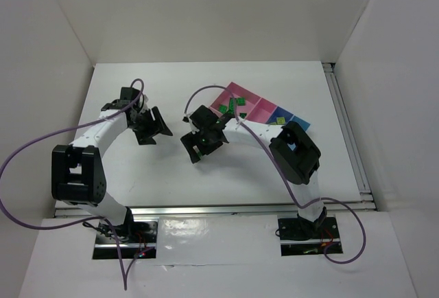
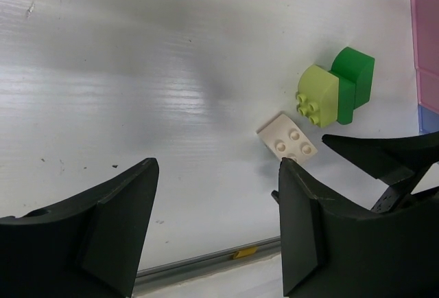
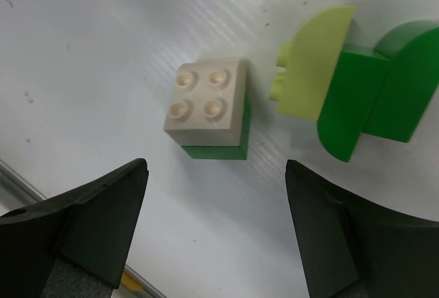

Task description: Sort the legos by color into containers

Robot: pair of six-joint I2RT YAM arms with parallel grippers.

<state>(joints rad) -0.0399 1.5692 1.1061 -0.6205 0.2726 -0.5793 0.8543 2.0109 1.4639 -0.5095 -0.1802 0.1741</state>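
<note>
Right wrist view: the right pincer [image 3: 214, 169] hangs wide open and empty over the worktop [image 3: 89, 58], so this looks like the approach to a pick. The cream-white brick [image 3: 209, 99], seated on a green brick [image 3: 216, 150], lies just beyond the gap between the fingers, with a yellow-green and green cluster [image 3: 357, 85] just beside it. The next move likely calls for advancing, lowering and closing without nudging that cluster. The left pincer [image 2: 216, 167] is open too, holding nothing. The containers [image 1: 259, 110] stand beyond the right pincer.

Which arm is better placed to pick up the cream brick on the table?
Right. The right gripper hangs open just short of the cream brick, lined up with the gap between its fingers. The left gripper, also open, stands farther off, with the brick ahead of one finger.
</note>
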